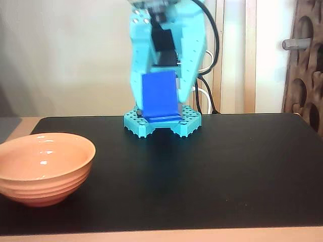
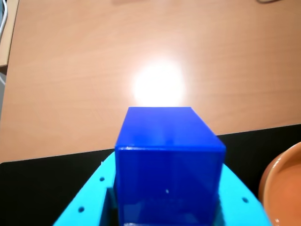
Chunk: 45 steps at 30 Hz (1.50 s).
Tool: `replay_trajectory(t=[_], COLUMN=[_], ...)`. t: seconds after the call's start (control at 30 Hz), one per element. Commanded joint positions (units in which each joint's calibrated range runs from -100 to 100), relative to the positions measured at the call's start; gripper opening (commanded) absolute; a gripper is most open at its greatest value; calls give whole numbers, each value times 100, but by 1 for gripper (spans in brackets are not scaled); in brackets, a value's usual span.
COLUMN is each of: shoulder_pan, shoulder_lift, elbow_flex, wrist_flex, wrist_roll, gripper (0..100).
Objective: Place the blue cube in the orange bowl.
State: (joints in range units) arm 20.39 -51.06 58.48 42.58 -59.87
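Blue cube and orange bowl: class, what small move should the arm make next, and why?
Probably swing sideways toward the orange bowl. The gripper is shut on the blue cube and holds it above the black mat, while the bowl sits off to the left in the fixed view, empty.

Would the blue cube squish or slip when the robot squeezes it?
Probably no squishing: the blue cube keeps straight edges and flat faces while held in the gripper. Its smooth faces might be a little slippery. With flat sides, it likely wouldn't roll if dropped on the black mat.
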Motion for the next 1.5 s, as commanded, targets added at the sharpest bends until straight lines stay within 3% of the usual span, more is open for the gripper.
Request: replay_trajectory(t=[0.0,0.9,1.47], shoulder_pan=[609,3166,3557], shoulder_lift=[-258,-181,355], elbow_flex=[-730,-585,231], wrist_flex=[-626,-286,-478], wrist_roll=[182,581,680], gripper=[11,11,11])
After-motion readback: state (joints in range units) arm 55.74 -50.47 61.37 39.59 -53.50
